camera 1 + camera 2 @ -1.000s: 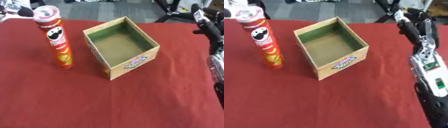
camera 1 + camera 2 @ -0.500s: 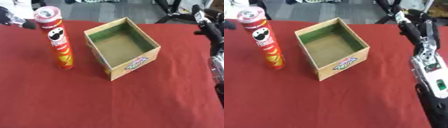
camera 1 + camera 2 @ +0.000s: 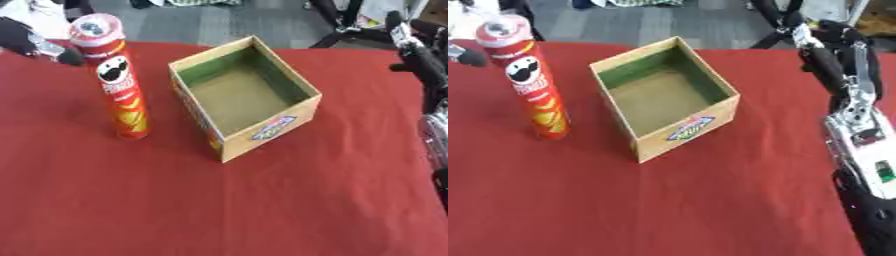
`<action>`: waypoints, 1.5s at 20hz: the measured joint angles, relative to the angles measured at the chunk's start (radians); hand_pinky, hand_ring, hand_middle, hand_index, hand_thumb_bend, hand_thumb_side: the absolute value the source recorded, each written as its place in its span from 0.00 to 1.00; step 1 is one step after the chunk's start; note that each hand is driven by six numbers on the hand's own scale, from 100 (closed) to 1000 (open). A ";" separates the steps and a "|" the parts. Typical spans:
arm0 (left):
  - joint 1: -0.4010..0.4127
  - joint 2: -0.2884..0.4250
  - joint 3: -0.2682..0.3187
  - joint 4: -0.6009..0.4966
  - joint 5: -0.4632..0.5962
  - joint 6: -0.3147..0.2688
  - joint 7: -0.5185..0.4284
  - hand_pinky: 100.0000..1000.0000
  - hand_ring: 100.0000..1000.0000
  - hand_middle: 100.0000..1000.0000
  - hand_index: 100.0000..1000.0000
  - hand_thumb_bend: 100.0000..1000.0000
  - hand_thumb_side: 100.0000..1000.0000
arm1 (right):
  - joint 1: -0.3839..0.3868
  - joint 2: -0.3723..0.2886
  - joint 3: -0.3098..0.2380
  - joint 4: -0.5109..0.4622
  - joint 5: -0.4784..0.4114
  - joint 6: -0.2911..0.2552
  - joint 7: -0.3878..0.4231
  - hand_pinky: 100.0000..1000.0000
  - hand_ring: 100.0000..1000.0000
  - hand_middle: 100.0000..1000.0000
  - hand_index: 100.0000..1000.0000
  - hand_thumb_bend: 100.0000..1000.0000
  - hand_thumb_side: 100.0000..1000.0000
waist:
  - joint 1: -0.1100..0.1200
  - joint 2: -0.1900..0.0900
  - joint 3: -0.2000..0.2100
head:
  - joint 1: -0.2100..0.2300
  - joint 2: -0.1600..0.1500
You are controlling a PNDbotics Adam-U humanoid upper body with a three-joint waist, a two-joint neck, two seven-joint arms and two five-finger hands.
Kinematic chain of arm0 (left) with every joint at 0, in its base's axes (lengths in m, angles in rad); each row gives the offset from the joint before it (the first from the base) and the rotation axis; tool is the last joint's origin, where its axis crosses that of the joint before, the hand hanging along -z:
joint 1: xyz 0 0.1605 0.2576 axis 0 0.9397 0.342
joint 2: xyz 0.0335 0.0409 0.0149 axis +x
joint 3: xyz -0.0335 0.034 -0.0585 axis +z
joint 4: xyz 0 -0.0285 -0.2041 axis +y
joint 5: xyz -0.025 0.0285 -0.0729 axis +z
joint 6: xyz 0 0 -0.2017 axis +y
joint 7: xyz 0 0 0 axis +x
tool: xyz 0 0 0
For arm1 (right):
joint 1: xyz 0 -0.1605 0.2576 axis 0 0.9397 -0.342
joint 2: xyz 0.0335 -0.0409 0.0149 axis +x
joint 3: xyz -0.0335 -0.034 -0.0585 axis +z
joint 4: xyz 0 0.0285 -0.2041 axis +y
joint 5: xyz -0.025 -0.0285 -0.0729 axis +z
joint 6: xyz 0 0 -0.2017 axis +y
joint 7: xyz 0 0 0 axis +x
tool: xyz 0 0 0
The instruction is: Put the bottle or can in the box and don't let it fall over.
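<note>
Tall red crisp can (image 3: 120, 87) is standing upright on the red tabletop (image 3: 262, 200), just left of the open cardboard box (image 3: 243, 95). Left hand (image 3: 35, 42) is nearing its top, fingers unreadable; right hand (image 3: 833, 55) is idling, fingers likewise unclear. Reach step; next calls for grasping it.

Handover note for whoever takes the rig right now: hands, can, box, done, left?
Left hand: at the far left edge, just left of the can, not touching it; its fingers can't be made out.
Right hand: raised at the right edge, away from the box, holding nothing.
Can: upright on the red table, left of the box, apart from it.
Box: open, empty.
Done: nothing placed.
Left: grasp the can, lift it, set it upright in the box.
</note>
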 measured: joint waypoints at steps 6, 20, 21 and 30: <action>-0.019 -0.024 -0.007 0.014 -0.009 0.000 -0.005 0.94 0.80 0.82 0.85 1.00 0.32 | 0.000 0.000 0.000 0.000 0.000 0.000 0.000 0.53 0.76 0.89 0.76 0.39 0.42 | 0.000 0.000 0.000 | 0.001 -0.001; -0.034 -0.096 -0.020 -0.006 -0.151 -0.013 0.024 0.96 0.82 0.83 0.84 1.00 0.35 | 0.000 0.001 0.001 0.000 0.000 0.001 -0.001 0.53 0.76 0.88 0.76 0.40 0.42 | -0.002 0.000 0.003 | 0.001 -0.009; -0.036 -0.099 -0.020 -0.010 -0.161 -0.013 0.027 0.96 0.82 0.83 0.84 1.00 0.35 | 0.000 0.001 0.001 0.000 0.000 0.002 -0.001 0.53 0.76 0.88 0.76 0.40 0.42 | -0.002 0.000 0.003 | 0.002 -0.009; -0.052 -0.129 -0.032 -0.022 -0.209 -0.009 0.017 0.98 0.83 0.83 0.84 1.00 0.36 | -0.001 0.001 0.006 0.000 0.000 0.003 -0.002 0.53 0.76 0.88 0.76 0.40 0.42 | -0.003 0.000 0.003 | 0.010 -0.009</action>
